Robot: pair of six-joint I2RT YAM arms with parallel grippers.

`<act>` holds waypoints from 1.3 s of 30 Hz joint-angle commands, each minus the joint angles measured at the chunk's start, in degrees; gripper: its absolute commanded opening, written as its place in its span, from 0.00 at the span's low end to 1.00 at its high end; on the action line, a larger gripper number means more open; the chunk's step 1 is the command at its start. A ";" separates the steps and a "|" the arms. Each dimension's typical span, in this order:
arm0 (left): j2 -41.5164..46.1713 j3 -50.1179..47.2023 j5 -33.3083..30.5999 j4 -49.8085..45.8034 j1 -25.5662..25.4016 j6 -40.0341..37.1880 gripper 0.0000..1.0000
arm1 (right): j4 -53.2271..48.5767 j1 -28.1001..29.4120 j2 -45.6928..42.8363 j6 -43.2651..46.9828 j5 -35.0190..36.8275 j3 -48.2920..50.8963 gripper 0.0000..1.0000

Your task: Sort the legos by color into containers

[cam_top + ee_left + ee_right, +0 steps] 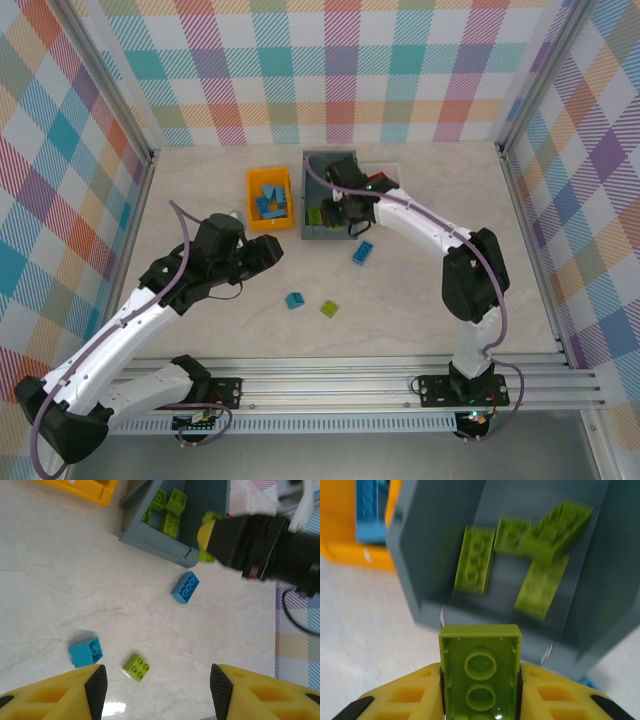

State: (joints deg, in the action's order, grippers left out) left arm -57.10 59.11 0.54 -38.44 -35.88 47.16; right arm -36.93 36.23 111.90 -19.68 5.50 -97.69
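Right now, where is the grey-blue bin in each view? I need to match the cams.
Top external: grey-blue bin sits centre, just above the middle of the picture.
Left wrist: top centre, its near corner towards the camera.
Right wrist: upper centre, beyond the held lime brick.
Shared landmark: orange-yellow bin, directly left of it in each view.

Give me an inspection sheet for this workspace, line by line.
Surface: marbled beige table.
Job's things: orange bin holds blue bricks; grey bin holds green bricks; far blue brick, near blue brick and loose green brick lie on the table.
Clutter: nothing seen.
Hands: left hand open above the table; right hand shut on held brick, green, at the grey bin.
Cables: purple cable along left arm.
Surroundings: checkered walls, metal frame.
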 commanded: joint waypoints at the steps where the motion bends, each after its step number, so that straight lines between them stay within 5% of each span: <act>1: -2.27 3.38 -0.18 3.32 -0.45 -2.64 0.58 | -1.56 -1.70 7.37 -2.60 -3.63 -7.12 0.34; 13: -7.28 4.43 -0.78 4.70 -2.50 -4.49 0.58 | -11.95 -5.16 28.57 -3.44 -5.79 -37.10 0.41; 17: -7.73 4.69 -1.12 4.82 -3.35 -4.83 0.58 | -12.13 -5.20 28.22 -3.00 -5.32 -38.10 0.52; 23: -9.03 5.29 -1.35 4.42 -4.65 -5.48 0.58 | -11.99 -4.94 21.94 -2.42 -5.08 -37.54 0.54; 31: -13.05 5.37 -2.29 4.12 -7.75 -6.77 0.59 | -8.07 -4.23 4.74 -1.59 -1.12 -25.38 0.47; 39: -25.71 12.06 -2.58 5.22 -13.55 -10.57 0.61 | 3.92 -4.32 -26.48 -3.19 5.40 12.84 0.48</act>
State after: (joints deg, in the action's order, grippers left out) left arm -78.56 67.35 -1.17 -34.24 -46.96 40.25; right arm -36.73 31.75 91.90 -21.98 7.22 -94.45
